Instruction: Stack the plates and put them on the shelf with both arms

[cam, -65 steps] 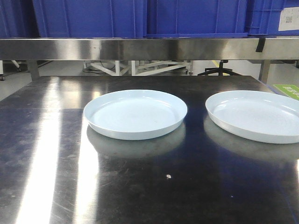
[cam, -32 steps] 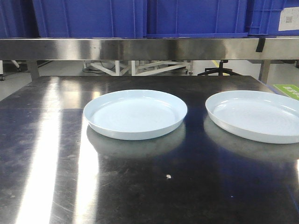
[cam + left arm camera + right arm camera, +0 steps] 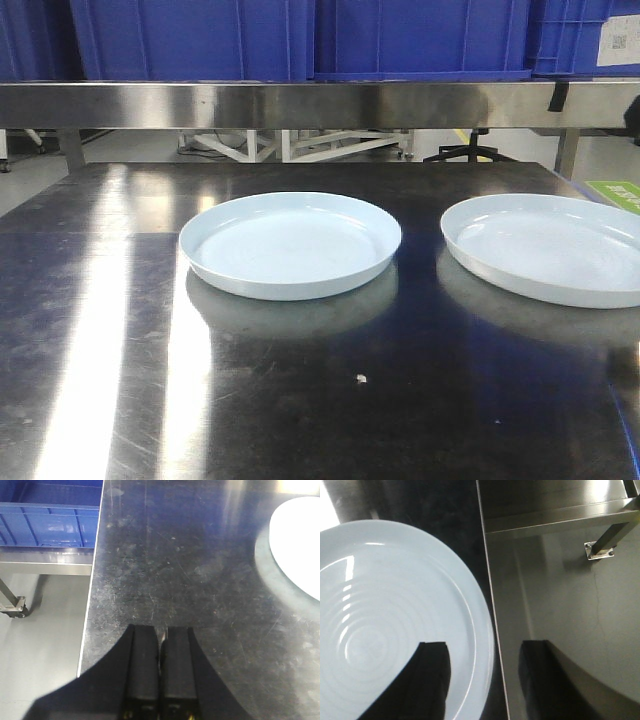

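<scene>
Two round, shallow, pale bluish-white glossy plates lie flat and right side up on the dark, scratched steel worktop [image 3: 300,400], side by side and well apart, not stacked. In the front view the left plate [image 3: 290,245] sits near the middle of the worktop. The right plate [image 3: 545,248] lies toward the right edge, where the frame cuts off part of it. Beyond the far end of the worktop and above it runs the brushed stainless-steel shelf [image 3: 300,104], a horizontal beam carrying large blue plastic crates [image 3: 200,40].

The left wrist view shows the black left fingers [image 3: 145,670] pressed together, with only a hairline slit between them and nothing held. They hang over bare worktop near its left edge. A pale plate rim, apparently the left plate's, shows well off at the right border of that view. Past the worktop's edge are another blue crate on a steel rail and the grey floor [image 3: 40,645].

The right wrist view shows the black right fingers [image 3: 431,680] spread wide apart, gripping nothing. One finger is over the inside of the right plate, and the other is out past the worktop's right edge, over the floor. The plate's rim and the worktop's edge lie between them. Whether the inner finger touches the plate cannot be told.
</scene>
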